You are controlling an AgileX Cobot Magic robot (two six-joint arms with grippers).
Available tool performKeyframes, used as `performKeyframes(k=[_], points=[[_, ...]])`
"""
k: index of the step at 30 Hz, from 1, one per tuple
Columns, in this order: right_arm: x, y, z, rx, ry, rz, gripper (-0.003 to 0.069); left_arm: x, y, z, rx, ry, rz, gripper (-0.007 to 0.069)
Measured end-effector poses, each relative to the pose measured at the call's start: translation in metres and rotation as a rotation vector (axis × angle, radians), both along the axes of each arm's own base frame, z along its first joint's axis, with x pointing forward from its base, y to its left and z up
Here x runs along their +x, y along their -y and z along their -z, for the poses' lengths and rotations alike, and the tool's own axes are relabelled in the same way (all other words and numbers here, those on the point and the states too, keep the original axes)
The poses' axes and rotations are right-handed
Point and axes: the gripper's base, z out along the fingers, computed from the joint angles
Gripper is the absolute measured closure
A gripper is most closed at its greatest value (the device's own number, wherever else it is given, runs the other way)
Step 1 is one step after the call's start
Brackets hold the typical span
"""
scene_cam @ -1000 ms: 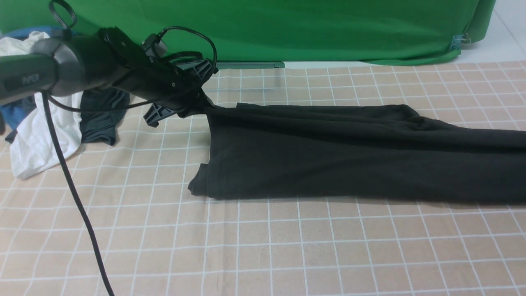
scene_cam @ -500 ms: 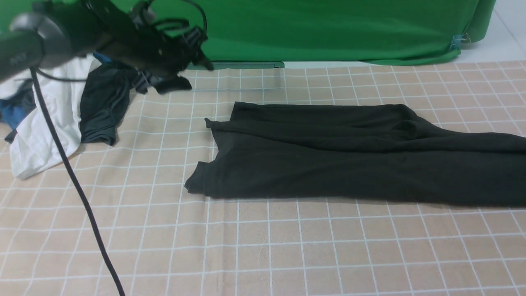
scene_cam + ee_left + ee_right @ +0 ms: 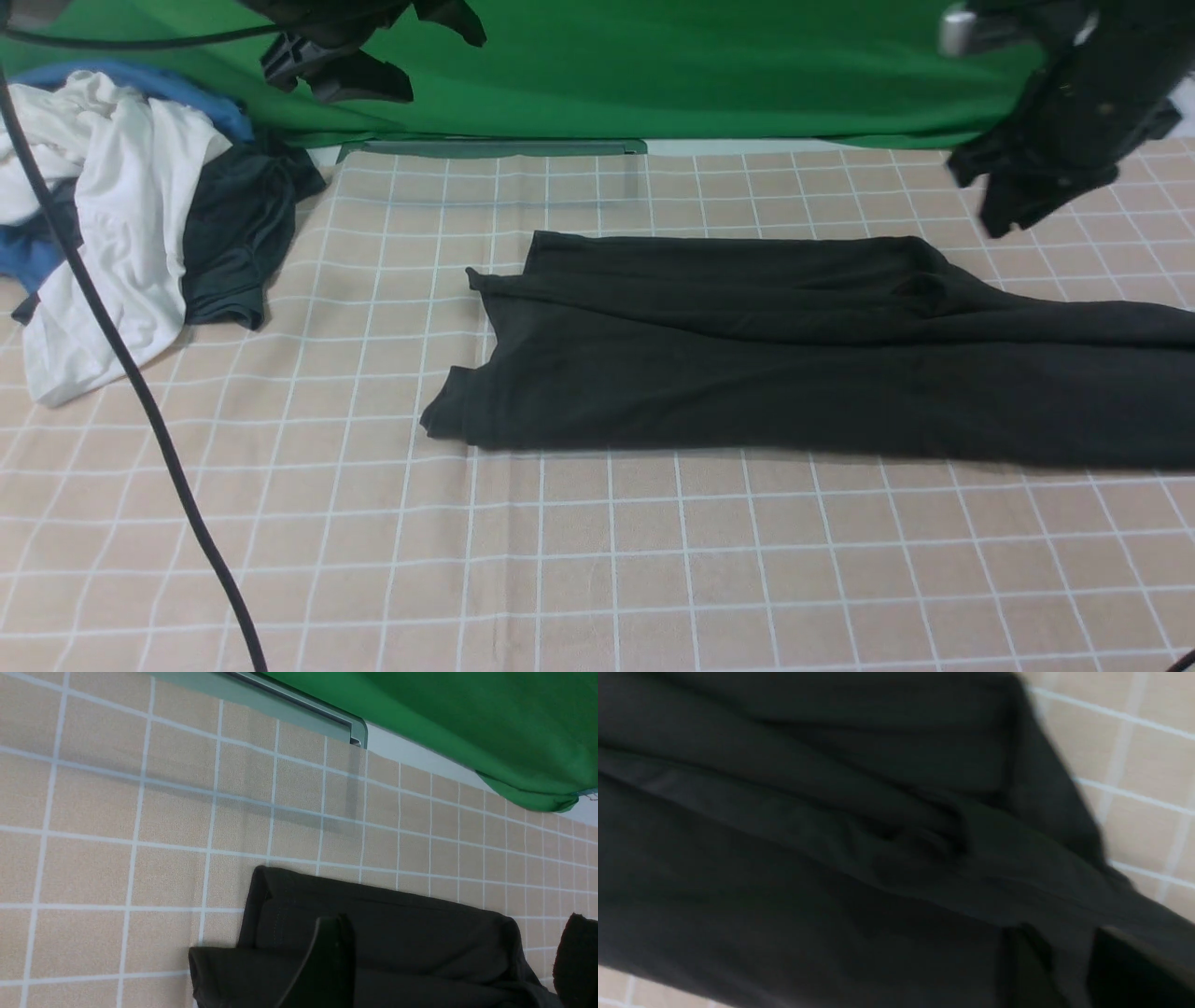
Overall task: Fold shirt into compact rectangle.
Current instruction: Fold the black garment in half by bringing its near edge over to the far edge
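Black cotton, the shirt [image 3: 766,355] lies flat on the beige checked tablecloth [image 3: 597,560], folded lengthwise into a long band. It runs from the middle of the table to the right edge of the front view. Its left end shows 2 layers: a far one with a small raised corner and a near one ending in a rounded flap. Toward the right, on the far side, a bunched ridge crosses the fabric. No print shows on the upper face.

The left gripper [image 3: 443,65] hangs high at the far left against the green backdrop [image 3: 700,65], well apart from the shirt. Its 2 fingers are spread wide with nothing between them. In the left wrist view 1 finger [image 3: 329,961] stands dark in front of the shirt [image 3: 397,933], whose folded end lies below it on the checks.

The right gripper [image 3: 990,196] is a blurred dark shape at the far right, raised off the table beyond the shirt's far edge, with no cloth hanging from it. In the right wrist view the shirt [image 3: 784,858] fills nearly the whole picture. The 2 fingers [image 3: 1024,970] show as smeared dark bars with a strip of fabric visible between them, so they stand somewhat apart and grip nothing.

At the far left a pile holds a white garment [image 3: 112,233], a dark garment [image 3: 233,243] and some blue cloth [image 3: 28,261]. A black cable [image 3: 140,401] droops across the near left
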Motion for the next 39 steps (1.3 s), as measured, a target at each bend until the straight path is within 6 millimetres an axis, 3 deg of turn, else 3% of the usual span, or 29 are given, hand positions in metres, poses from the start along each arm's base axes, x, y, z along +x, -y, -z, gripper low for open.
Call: performKeyframes(k=[1, 4, 14, 23, 28, 33, 39], points=[[0.000, -0.011, 0.003, -0.021, 0.002, 0.000, 0.0302, 0.000, 0.000, 0.000, 0.002, 0.000, 0.001, 0.0062], [0.001, -0.026, 0.012, -0.063, -0.002, 0.016, 0.0259, 0.000, 0.000, 0.000, 0.002, 0.000, 0.001, 0.0071], [0.015, -0.027, 0.068, -0.138, -0.116, 0.087, 0.0336, 0.000, 0.000, 0.000, 0.003, -0.001, 0.002, 0.0071], [0.025, -0.028, 0.087, -0.133, -0.082, 0.106, 0.0347, 0.000, 0.000, 0.000, 0.004, -0.003, 0.004, 0.0071], [0.030, -0.029, 0.093, -0.131, -0.045, 0.101, 0.0435, 0.000, 0.000, 0.000, 0.006, -0.003, 0.005, 0.0071], [0.033, -0.028, 0.093, -0.147, -0.015, 0.072, 0.0611, -0.001, 0.000, 0.001, 0.007, -0.005, 0.006, 0.0071], [0.035, -0.021, 0.093, -0.147, -0.013, 0.086, 0.0632, -0.001, 0.000, 0.001, 0.007, -0.009, 0.008, 0.0071]])
